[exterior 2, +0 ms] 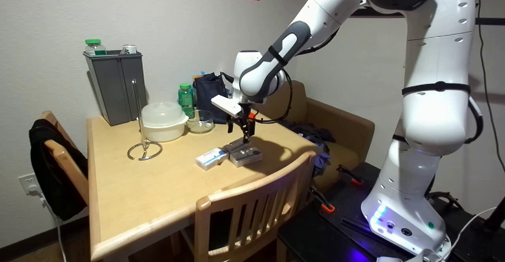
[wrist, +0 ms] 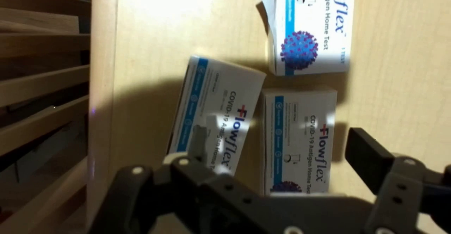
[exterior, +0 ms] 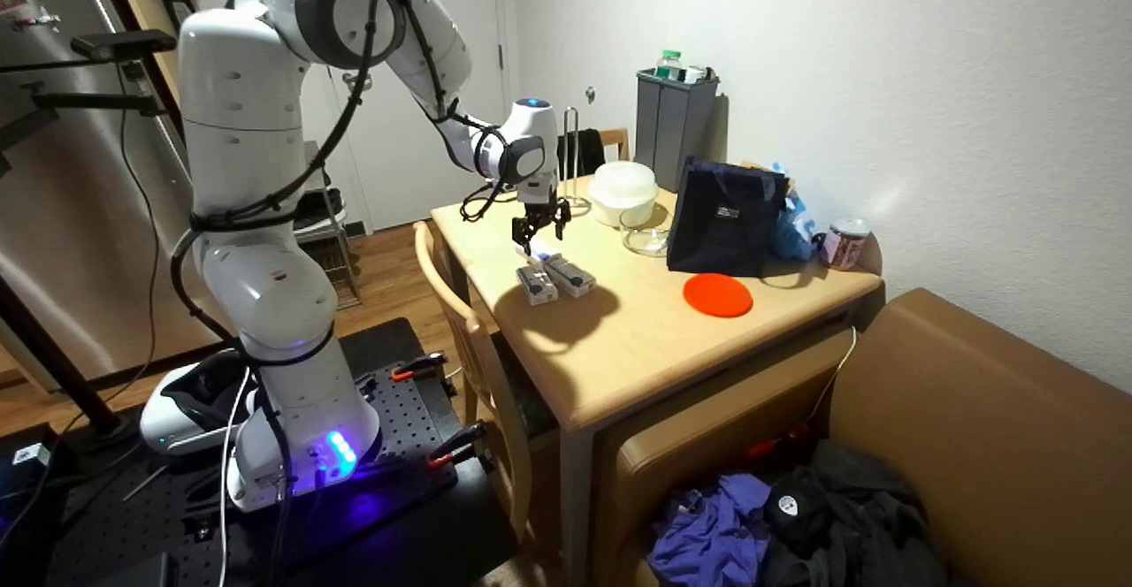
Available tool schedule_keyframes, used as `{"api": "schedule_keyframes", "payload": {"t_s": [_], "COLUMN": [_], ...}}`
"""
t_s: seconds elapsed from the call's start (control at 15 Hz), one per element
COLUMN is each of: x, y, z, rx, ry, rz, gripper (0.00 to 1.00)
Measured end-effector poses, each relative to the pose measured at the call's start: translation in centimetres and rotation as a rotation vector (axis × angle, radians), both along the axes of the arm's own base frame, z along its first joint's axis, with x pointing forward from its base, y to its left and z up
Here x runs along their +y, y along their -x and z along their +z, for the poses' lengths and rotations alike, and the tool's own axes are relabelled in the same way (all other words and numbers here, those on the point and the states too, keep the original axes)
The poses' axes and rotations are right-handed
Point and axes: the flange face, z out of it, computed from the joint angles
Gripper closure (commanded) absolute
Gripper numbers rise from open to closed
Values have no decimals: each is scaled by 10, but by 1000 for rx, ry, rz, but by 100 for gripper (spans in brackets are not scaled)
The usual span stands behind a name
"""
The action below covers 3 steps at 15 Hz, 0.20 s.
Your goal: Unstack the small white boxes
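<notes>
White wall [exterior 2: 221, 21] behind, pale wood table [exterior 2: 158, 191] with a chair [exterior 2: 254, 189] at its edge. Bag [exterior: 721, 238], bowl [exterior: 623, 189] and red disc [exterior: 717, 294] sit elsewhere on the table, not part of the job.

Three small white boxes [exterior 2: 213, 158], all flat on the table, none on top of another. Flap box [wrist: 313, 29] has a loose flap [wrist: 268, 1] sticking out at one side; middle box [wrist: 299, 139] lies end to end with it, just apart; slanted box [wrist: 216, 110] sits beside the middle one at an angle, nearest the chair. Can't tell if any corners touch there.

Gripper [exterior: 543, 240] hangs over the boxes, spread wide, nothing held. In the wrist view the middle box falls within its span: one finger [wrist: 198, 142] shows in front of the slanted box, the other finger [wrist: 368, 158] over bare table. Fingertip height hard to judge.

Step, my read: unstacking looks done, only clearing away left. Next move probably a straight lift with the fingers wide. Then back off. If more spacing is wanted, middle box seems the easy pick: fingers roughly straddle it, but one must drop into the wedge gap beside the slanted box.
</notes>
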Motion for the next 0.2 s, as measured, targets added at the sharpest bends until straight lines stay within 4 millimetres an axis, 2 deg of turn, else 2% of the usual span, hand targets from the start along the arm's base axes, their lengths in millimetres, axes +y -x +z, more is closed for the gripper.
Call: {"api": "schedule_keyframes", "payload": {"t_s": [0.2], "x": [26], "y": [8], "z": [3], "rx": [-5], "ry": [-7], "rz": [64], "gripper": [0]}}
